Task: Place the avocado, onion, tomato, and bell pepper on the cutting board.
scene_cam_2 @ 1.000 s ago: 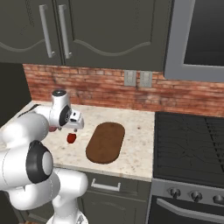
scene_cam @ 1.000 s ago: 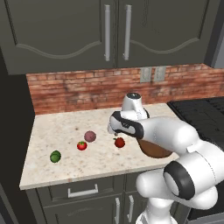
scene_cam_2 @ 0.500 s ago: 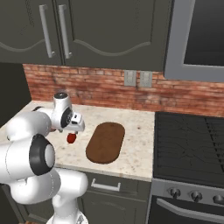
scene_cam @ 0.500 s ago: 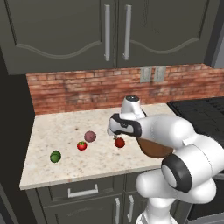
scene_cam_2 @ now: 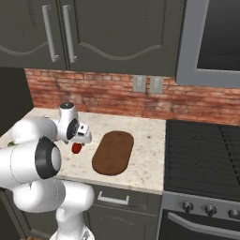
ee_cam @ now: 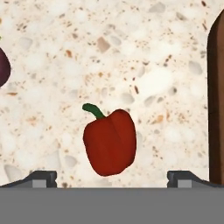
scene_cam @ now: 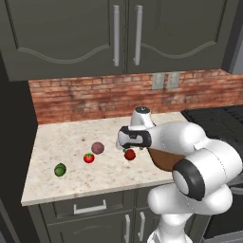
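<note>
Hovering right above the bell pepper [ee_cam: 109, 142], gripper [ee_cam: 111, 177] with fingers spread wide apart, one tip on either side of it, not touching it. Lying on the speckled counter [scene_cam: 71, 142] just left of the cutting board [scene_cam_2: 113, 152], close to its edge but apart from it. Sitting further left of the board: onion [scene_cam: 98, 147], then tomato [scene_cam: 88, 158] just beside the onion, then avocado [scene_cam: 60, 169] farthest away. Carrying nothing on top, board itself.
</note>
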You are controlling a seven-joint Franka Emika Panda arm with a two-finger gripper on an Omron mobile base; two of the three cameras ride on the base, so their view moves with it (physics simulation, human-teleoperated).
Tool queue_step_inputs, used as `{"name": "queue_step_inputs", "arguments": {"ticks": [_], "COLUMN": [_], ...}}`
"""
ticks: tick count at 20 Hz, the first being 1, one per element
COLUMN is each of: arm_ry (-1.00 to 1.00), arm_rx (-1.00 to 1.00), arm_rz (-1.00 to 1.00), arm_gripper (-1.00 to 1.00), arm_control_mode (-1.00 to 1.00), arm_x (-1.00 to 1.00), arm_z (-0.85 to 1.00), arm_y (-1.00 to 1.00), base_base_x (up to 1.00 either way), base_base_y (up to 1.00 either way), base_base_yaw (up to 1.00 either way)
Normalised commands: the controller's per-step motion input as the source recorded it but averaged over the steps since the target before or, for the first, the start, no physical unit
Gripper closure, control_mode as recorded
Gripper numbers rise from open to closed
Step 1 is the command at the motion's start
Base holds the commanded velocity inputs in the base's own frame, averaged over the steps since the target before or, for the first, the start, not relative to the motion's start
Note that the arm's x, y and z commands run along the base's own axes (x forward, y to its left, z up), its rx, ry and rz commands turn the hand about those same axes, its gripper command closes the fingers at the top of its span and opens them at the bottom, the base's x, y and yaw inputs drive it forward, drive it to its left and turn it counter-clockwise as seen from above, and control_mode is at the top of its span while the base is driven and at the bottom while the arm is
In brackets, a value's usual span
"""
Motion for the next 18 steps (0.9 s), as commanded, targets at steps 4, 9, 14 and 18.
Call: {"name": "queue_step_inputs", "arguments": {"ticks": [4, 9, 14, 18], "arm_ry": [0.0, 0.0, 0.0, 0.01], "arm_rx": [0.0, 0.0, 0.0, 0.0], "arm_rz": [0.0, 0.0, 0.0, 0.0], "arm_gripper": [-1.0, -1.0, -1.0, -1.0], "arm_control_mode": [-1.0, -1.0, -1.0, -1.0], "arm_x": [0.04, 0.03, 0.06, 0.12], "arm_z": [-0.18, -0.16, -0.16, -0.2], "arm_y": [0.0, 0.0, 0.01, 0.08], "base_base_x": [0.0, 0.0, 0.0, 0.0], "base_base_y": [0.0, 0.0, 0.0, 0.0], "base_base_yaw": [0.0, 0.0, 0.0, 0.0]}}
